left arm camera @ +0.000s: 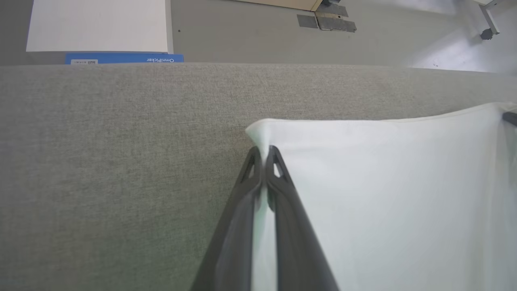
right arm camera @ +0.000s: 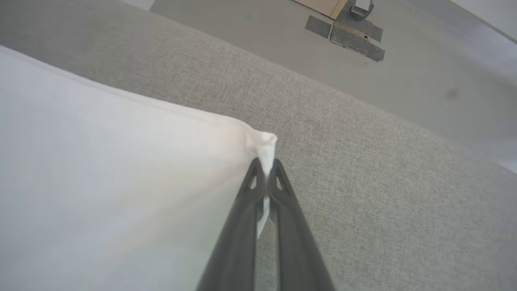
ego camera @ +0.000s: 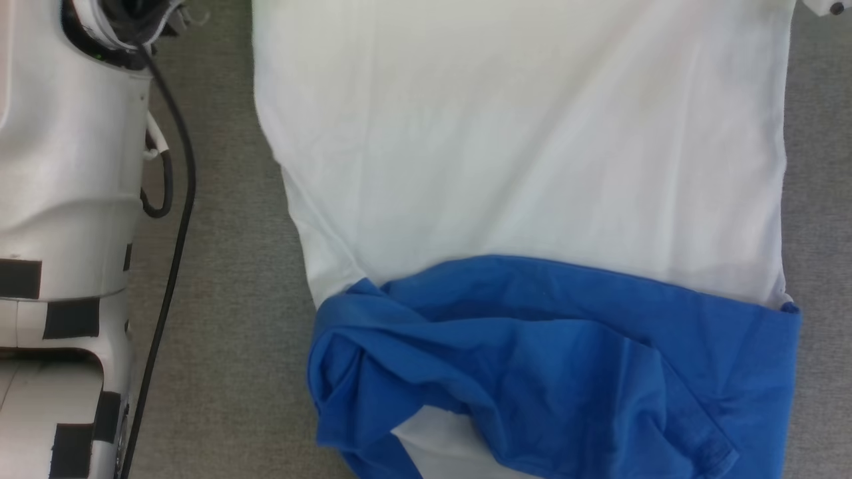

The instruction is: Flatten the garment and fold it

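Grey, cloth-textured worktop (ego camera: 219,332) carries one garment (ego camera: 519,153), a T-shirt that lies spread on it in the head view. Nearest the robot the bright blue sleeve cloth (ego camera: 552,346) is bunched and creased in a single crumpled band across the shirt, with a little white showing under it at the bottom edge. Beyond that band the white body runs smooth and mostly flat, with only faint slanting creases. At the left of the head view, beside the shirt and apart from it, stands one pale forearm (ego camera: 60,166) with a black cable (ego camera: 173,199) trailing along it. Farther out, two corners of the white cloth are pinched, one by each claw. The left claw (left arm camera: 264,151) is closed tight on one white corner, the fabric puckered between its fingers. The right claw (right arm camera: 266,163) is likewise closed on the other white corner, a small tuft of cloth poking past its tips. Past the worktop's far edge lies grey floor (left arm camera: 250,36), with one white box (left arm camera: 97,24) above a blue lettered strip (left arm camera: 121,59), and a few dark flat plates (left arm camera: 327,22).
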### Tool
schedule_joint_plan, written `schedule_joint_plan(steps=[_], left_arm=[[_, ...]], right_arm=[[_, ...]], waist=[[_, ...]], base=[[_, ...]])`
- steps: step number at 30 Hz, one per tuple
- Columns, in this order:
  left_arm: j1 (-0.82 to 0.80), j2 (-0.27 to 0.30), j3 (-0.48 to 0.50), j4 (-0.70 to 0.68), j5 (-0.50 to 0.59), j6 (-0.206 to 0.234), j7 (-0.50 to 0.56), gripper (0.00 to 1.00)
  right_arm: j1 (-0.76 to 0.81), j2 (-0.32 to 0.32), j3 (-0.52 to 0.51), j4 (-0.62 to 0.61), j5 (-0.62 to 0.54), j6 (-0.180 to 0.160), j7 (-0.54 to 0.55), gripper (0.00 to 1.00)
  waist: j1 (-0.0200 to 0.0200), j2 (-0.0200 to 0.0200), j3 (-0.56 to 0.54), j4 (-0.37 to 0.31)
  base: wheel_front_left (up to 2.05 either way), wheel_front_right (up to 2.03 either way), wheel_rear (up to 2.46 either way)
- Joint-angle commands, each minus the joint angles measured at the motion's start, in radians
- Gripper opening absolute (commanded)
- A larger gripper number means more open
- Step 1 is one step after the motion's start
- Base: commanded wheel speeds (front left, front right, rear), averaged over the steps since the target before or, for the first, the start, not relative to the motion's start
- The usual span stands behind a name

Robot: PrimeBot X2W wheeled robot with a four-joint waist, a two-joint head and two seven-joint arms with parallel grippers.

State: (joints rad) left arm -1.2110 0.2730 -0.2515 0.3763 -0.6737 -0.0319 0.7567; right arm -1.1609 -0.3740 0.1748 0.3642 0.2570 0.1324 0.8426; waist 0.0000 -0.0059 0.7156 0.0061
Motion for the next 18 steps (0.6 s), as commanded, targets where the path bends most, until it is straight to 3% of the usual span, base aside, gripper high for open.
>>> schedule_joint_plan(steps=[1, 10, 18], left_arm=[[0.008, 0.0, 0.011, -0.005, -0.013, -0.018, -0.036, 0.0], [0.079, 0.003, 0.033, 0.005, -0.062, -0.069, -0.143, 0.0], [0.278, 0.01, 0.016, -0.067, -0.142, -0.092, -0.177, 0.0]], right_arm=[[0.019, -0.009, -0.013, 0.004, 0.005, -0.002, -0.026, 0.0], [0.082, -0.022, -0.05, 0.027, 0.019, -0.002, -0.12, 0.0], [0.279, -0.044, -0.055, -0.027, 0.103, -0.002, -0.172, 0.0]], waist=[[0.0, 0.0059, -0.066, 0.014], [0.0, 0.0059, -0.25, 0.036], [0.0, 0.0059, -0.437, 0.051]], base=[[0.0, 0.0, 0.0], [0.0, 0.0, 0.0], [0.0, 0.0, 0.0]])
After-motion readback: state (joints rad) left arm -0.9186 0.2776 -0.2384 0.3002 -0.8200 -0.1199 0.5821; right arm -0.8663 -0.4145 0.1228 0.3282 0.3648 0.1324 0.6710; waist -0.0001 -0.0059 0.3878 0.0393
